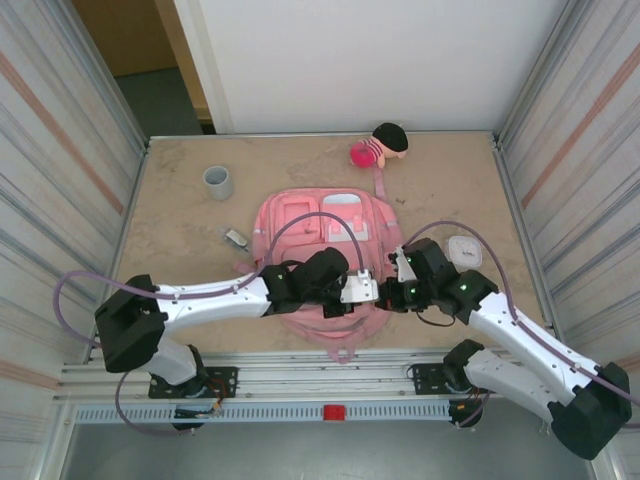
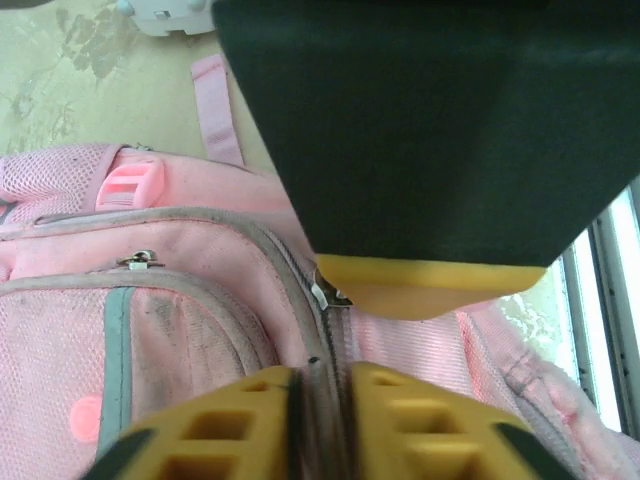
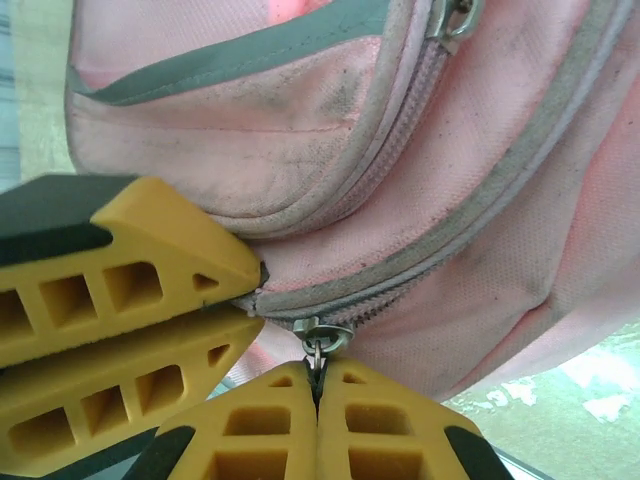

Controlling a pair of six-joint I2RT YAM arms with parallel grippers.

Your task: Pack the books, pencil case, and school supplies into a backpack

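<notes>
Right gripper is fully closed, pinching the zipper pull at bottom centre of the right wrist frame. Left gripper comes in from the left edge just beside it, fingers nearly together and clamped on the zip seam of the backpack. Backpack lies pockets-up at lower centre of the top view on the table, with a grey cup at upper left, a plush doll at top centre and a clear tub on the right.
</notes>
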